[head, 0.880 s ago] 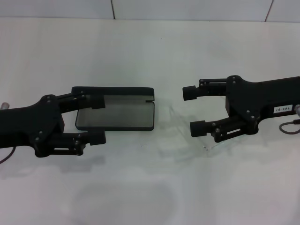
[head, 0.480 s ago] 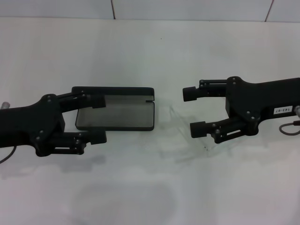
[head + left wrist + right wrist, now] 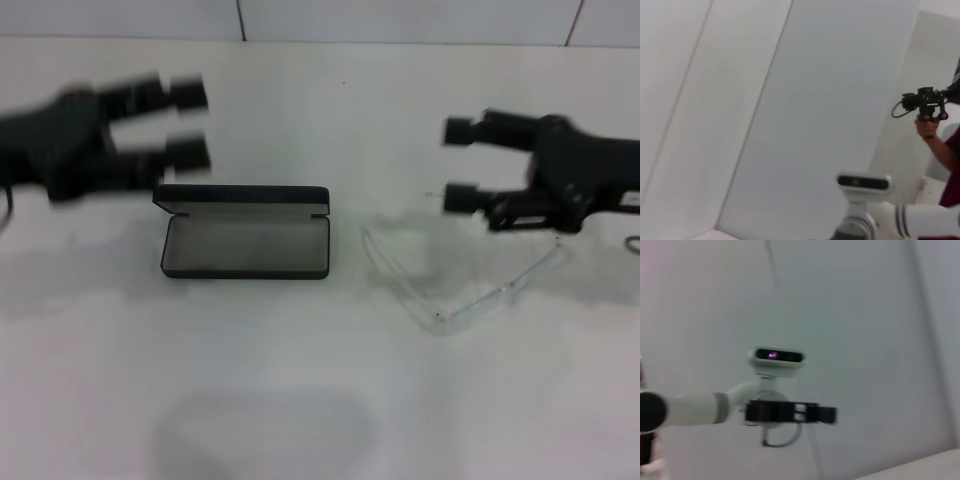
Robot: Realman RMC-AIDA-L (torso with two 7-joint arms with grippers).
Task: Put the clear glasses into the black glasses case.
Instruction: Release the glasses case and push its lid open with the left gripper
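Case and glasses lie side by side on the white table (image 3: 300,400) in the head view. The black glasses case (image 3: 245,232) sits open just left of the frame's centre, its lid standing along the far edge and its grey lining facing up with nothing in it. The clear glasses (image 3: 450,275) rest on the table right of centre, near the case but apart from it, with one temple arm stretching toward the upper left and the frame's corner low, toward the lower middle of the picture. The left gripper (image 3: 187,122) hangs blurred in the upper left of the frame, above and left of the case, its two fingers spread apart and holding nothing. The right gripper (image 3: 459,164) hangs in the upper right, above the glasses' far side, its fingers likewise spread apart with nothing between them; neither gripper touches the task's things.

The left wrist view shows only pale wall panels, with the robot's right wrist camera (image 3: 863,182) at the lower right and a person's hand holding a black device (image 3: 926,102) at the right edge.

The right wrist view shows a grey wall, the left wrist camera (image 3: 776,358) left of centre, and below it a black gripper (image 3: 790,413) seen side-on, farther off.
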